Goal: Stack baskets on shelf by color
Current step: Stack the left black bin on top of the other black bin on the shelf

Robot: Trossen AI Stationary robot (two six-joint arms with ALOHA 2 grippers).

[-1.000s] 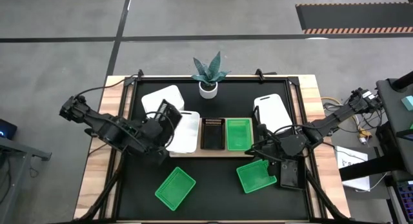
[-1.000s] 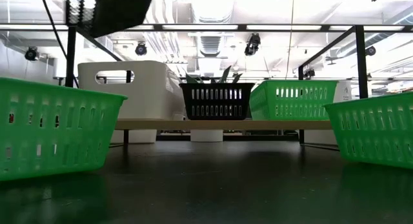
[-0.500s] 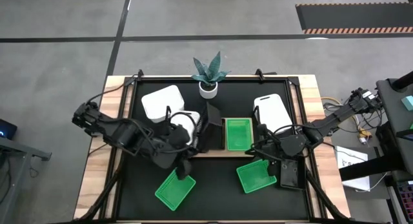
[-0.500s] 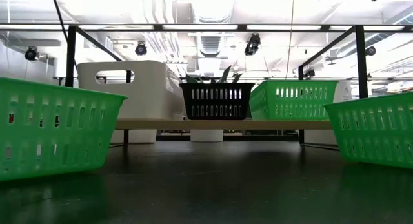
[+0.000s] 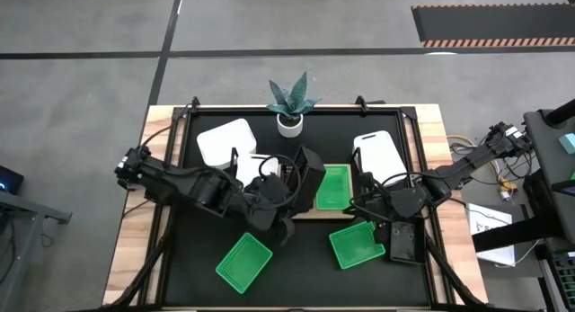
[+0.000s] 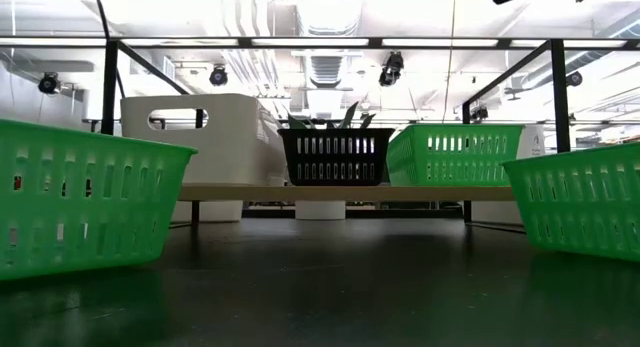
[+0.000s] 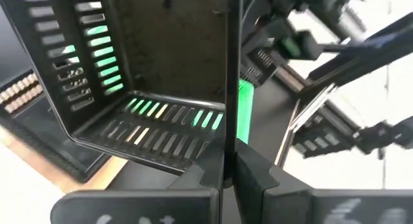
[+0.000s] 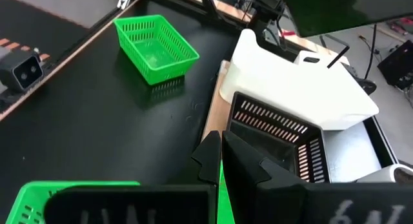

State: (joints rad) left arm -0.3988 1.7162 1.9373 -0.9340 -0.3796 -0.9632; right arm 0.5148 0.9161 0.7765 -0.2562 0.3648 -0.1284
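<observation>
My left gripper (image 7: 227, 179) is clenched on the wall of a black basket (image 5: 310, 171), holding it tilted in the air above the shelf (image 5: 305, 212), roughly over the middle slot. In left wrist view the thin black wall runs straight down btwn my two fingers (image 7: 193, 185), solid bottom and slotted sides facing the cam, green showing thru the slots.

On the shelf, seen in low view: white basket (image 6: 195, 137) at one end, another black basket (image 6: 335, 155) in the middle, green basket (image 6: 455, 154) at the other end. From above, my left arm covers most of the middle one; the green one on the shelf (image 5: 333, 186) is clear to see.

Right gripper (image 8: 219, 161) is pinched tight, nothing btwn the fingers, sitting at the shelf's right end near a loose green basket (image 5: 358, 245) on the black mat (image 5: 296, 267). A second loose green basket (image 5: 243, 262) lies on the mat toward the front left.

Two more white baskets lie upside down on the mat behind the shelf: one at back left (image 5: 226, 141), one at back right (image 5: 376, 155). Potted plant (image 5: 290, 103) stands at the back edge, btwn them.
</observation>
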